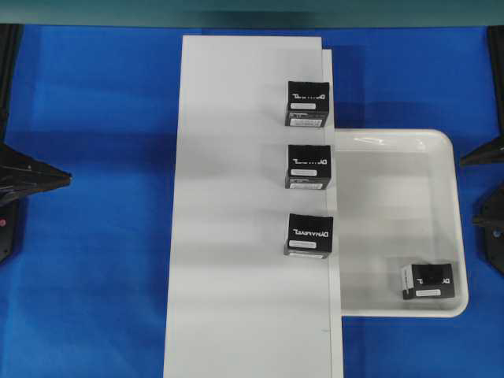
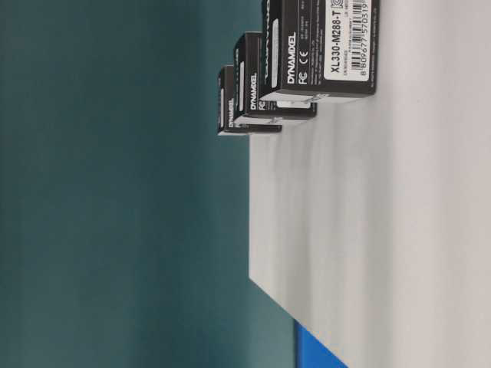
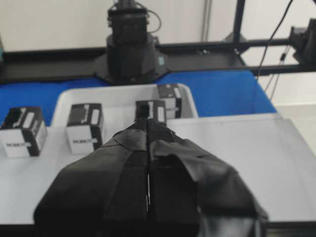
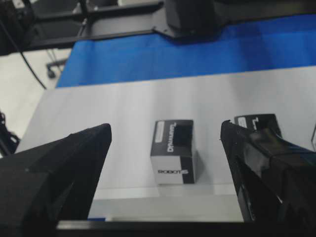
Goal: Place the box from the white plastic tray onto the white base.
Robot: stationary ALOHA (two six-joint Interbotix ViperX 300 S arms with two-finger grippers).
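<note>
The blue desk (image 1: pixel 94 236) fills the overhead view from edge to edge. Down its middle runs the white base (image 1: pixel 236 236), a long matte board with a thin stepped strip along its right edge. To the right of it, touching that edge, sits the white plastic tray (image 1: pixel 441 142), glossy and rimmed, in the centre-right of the frame.

Three black boxes stand in a column along the right side of the base, one at the upper middle (image 1: pixel 308 102), one at the middle (image 1: pixel 308 166) and one just below (image 1: pixel 309 234), evenly spaced and all lettered side up. That tidy row suggests they are being lined up one by one, with room left lower on the board for another.

The box (image 1: pixel 429 281) yet to be placed lies in the lower right corner of the tray, against its rim, showing a white side panel toward the left.

At the left edge of the overhead view the left pincer (image 1: pixel 67 179) sits parked off the base, its fingers pressed together, holding nothing. At the right edge the right pincer (image 4: pixel 165 136) stands spread wide and empty; its wrist view looks across the base at one of the placed boxes. Likely it is positioned for the reach into the tray.
</note>
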